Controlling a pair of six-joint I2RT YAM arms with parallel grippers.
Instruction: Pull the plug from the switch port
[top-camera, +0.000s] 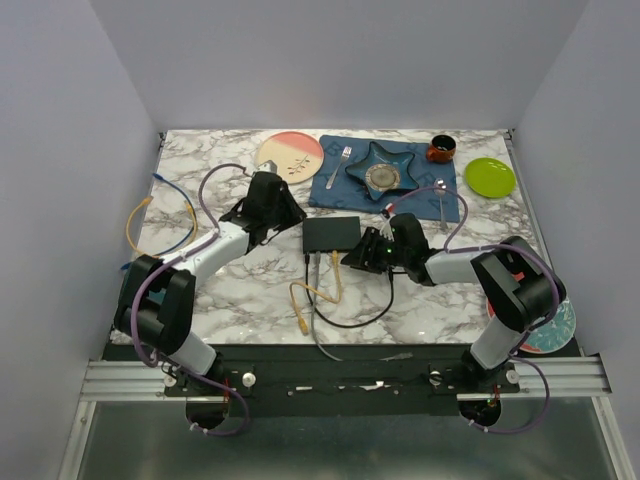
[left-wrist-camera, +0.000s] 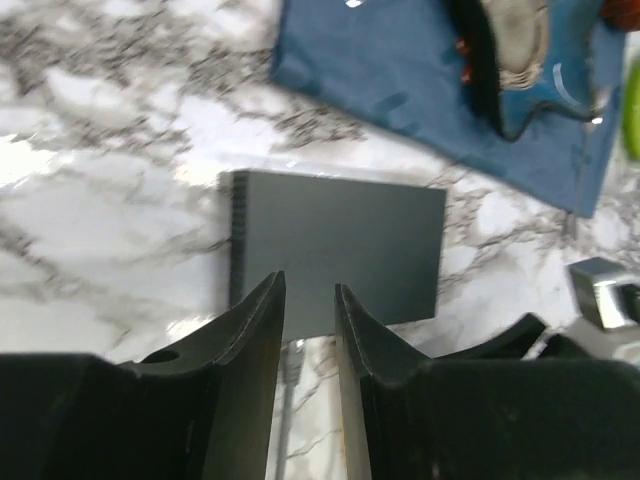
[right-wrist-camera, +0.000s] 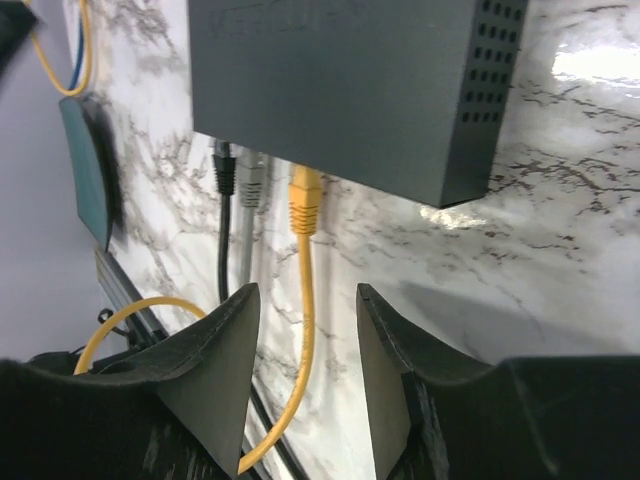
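— Near the middle of the white marbled tabletop (top-camera: 250, 290), where does the flat matte-black rectangular switch (top-camera: 331, 234) sit?

— Between the two arms, with its sockets on the near edge. Three leads enter there: a black plug (right-wrist-camera: 224, 168), a grey plug (right-wrist-camera: 250, 178) and, right of them, a yellow plastic plug (right-wrist-camera: 304, 195).

— And the fingers?

— The right fingers (right-wrist-camera: 225, 340) stand about half open and empty, either side of the yellow cable, just near of its plug. The left fingers (left-wrist-camera: 255, 330), off the switch's far-left side, show a narrow gap with nothing in it.

— How will the plug handle?

— Small, stiff and smooth, I judge, on a limp cable. Take the plug body close to the socket, never the cable. The switch looks light and may slide on glossy marble, so it wants steadying.
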